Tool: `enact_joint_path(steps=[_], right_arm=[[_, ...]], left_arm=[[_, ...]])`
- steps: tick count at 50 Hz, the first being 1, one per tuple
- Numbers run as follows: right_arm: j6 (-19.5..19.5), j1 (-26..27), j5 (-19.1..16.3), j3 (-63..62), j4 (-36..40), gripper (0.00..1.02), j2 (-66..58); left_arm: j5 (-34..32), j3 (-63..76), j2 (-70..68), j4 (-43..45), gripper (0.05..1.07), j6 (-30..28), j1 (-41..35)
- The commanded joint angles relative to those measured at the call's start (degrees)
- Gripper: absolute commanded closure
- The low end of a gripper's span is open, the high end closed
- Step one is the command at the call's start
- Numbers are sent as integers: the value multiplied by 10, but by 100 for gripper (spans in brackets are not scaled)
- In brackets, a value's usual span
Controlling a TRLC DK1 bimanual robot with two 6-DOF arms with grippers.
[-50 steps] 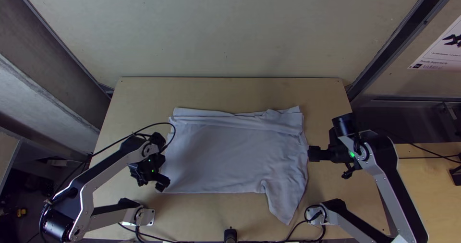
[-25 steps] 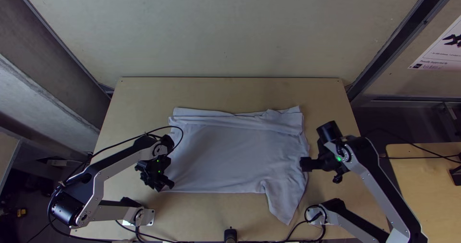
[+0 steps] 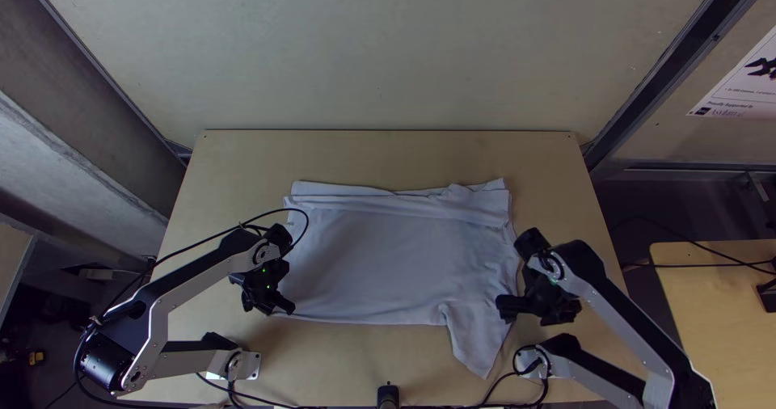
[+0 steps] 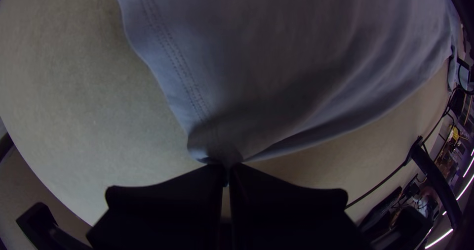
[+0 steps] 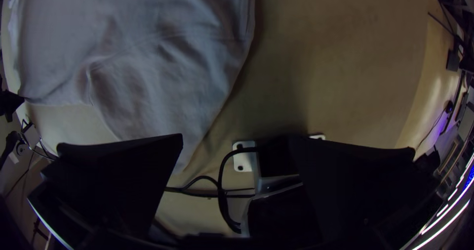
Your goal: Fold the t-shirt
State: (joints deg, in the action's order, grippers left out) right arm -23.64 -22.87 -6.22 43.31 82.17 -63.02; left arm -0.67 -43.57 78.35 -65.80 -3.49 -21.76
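One printed sheet (image 3: pixel 740 94) on the wall (image 3: pixel 372 45). Pale t-shirt (image 3: pixel 388 263) spread on the table (image 3: pixel 234 158), hem corner clamped in the left gripper (image 3: pixel 288 308). By the t-shirt's edge, right gripper (image 3: pixel 505 305), fingers wide apart.

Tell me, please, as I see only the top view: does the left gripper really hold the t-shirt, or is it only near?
Observer: It holds. In the left wrist view, the left gripper is shut on a corner of the t-shirt.
Operator: Which kind of edge runs to this corner?
Observer: One with double stitching along it.
Operator: And the right gripper, is it open?
Observer: Yes, the right wrist view shows the right gripper with its fingers wide apart.
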Motion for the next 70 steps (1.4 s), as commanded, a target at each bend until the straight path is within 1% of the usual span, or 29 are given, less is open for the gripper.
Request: enact_joint_path(steps=[1, 6, 9, 12, 14, 26, 27, 29, 34, 41, 42, 46, 52, 63, 70], right_arm=[[-29, -24, -14, -16, 4, 4, -41], [-37, -54, -20, -24, -18, 4, -67], [-41, -67, -30, -24, -26, 4, -89], [-42, -70, -57, -24, -33, 4, -116], [-51, -72, -70, -25, -40, 4, -136], [-51, -89, -78, -29, -83, 5, -228], [-49, -90, -78, -30, -90, 7, -232], [-49, -91, -78, -31, -92, 13, -241], [-40, -94, -78, -39, -103, 40, -264], [-12, -85, -78, -41, -138, 89, -274], [-8, -83, -77, -38, -145, 100, -270], [2, -74, -78, -31, -146, 100, -257], [1, -66, -78, -11, -140, 100, -234], [2, -35, -78, 42, -83, 100, -164], [7, -11, -64, 64, -54, 100, -127]], left_arm=[[2, -4, -7, 11, 104, -4, 4], [2, -6, -8, 11, 104, -4, 6], [2, -8, -8, 11, 104, -5, 8], [3, -8, -10, 11, 104, -7, 11], [2, -9, -10, 11, 104, -8, 13], [3, -14, -12, 12, 104, -15, 23], [3, -15, -13, 12, 104, -16, 24], [3, -17, -14, 12, 104, -20, 27], [3, -19, -16, 10, 104, -24, 34], [3, -15, -21, 8, 104, -31, 47], [3, -14, -22, 9, 104, -32, 50], [2, -12, -28, 9, 104, -39, 59], [2, -12, -32, 9, 104, -47, 73], [2, -32, -58, 8, 104, -45, 94], [-7, -44, -72, 9, 104, -46, 109]])
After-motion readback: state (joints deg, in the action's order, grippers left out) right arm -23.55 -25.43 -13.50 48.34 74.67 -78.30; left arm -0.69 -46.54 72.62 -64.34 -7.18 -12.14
